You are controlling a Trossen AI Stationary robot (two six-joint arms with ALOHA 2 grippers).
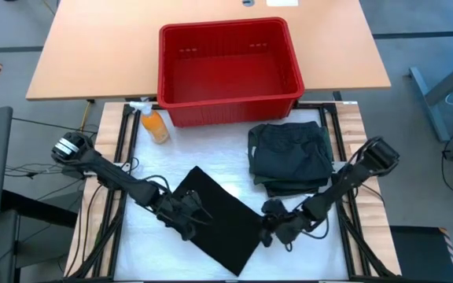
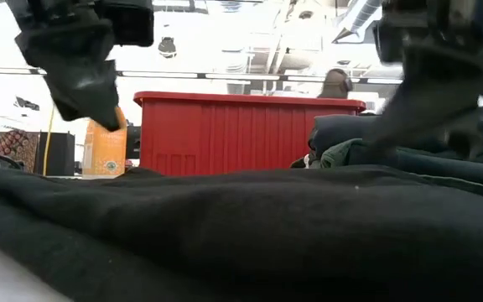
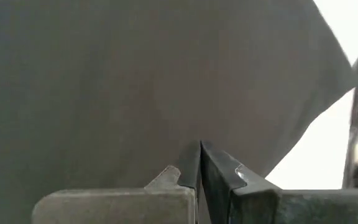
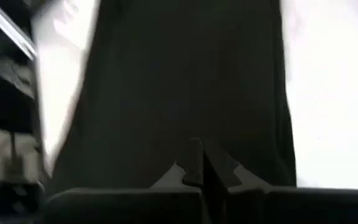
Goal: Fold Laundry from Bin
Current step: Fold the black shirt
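Note:
A long black cloth (image 1: pixel 219 216) lies spread slantwise on the white table top, and fills the foreground of the low view (image 2: pixel 241 218). My left gripper (image 1: pixel 189 214) is shut above its left part and my right gripper (image 1: pixel 269 228) is shut above its right part. Each wrist view shows shut fingers, left (image 3: pixel 199 146) and right (image 4: pixel 196 143), with the dark cloth (image 3: pixel 135 81) (image 4: pixel 185 81) reaching away below them. Behind stands the red bin (image 1: pixel 163 63) (image 2: pixel 241 134). No laundry shows inside it. My left gripper has its shut fingers above the black cloth's left part (image 3: pixel 197 134). It comes slanting down from the table's left. I cannot tell whether it has one layer or several. The cloth lies on the table. My right gripper has its shut fingers above the cloth's right part (image 4: pixel 194 130). It comes slanting down from the table's right. The fingertips hold nothing. The cloth stretches away below the fingers toward the other arm.
A stack of folded dark garments (image 1: pixel 289 153) (image 2: pixel 409 151) lies right of centre, just behind my right arm. An orange spray bottle (image 1: pixel 154 122) (image 2: pixel 106 151) stands at the far left, beside the bin. Bare white table shows along the near left.

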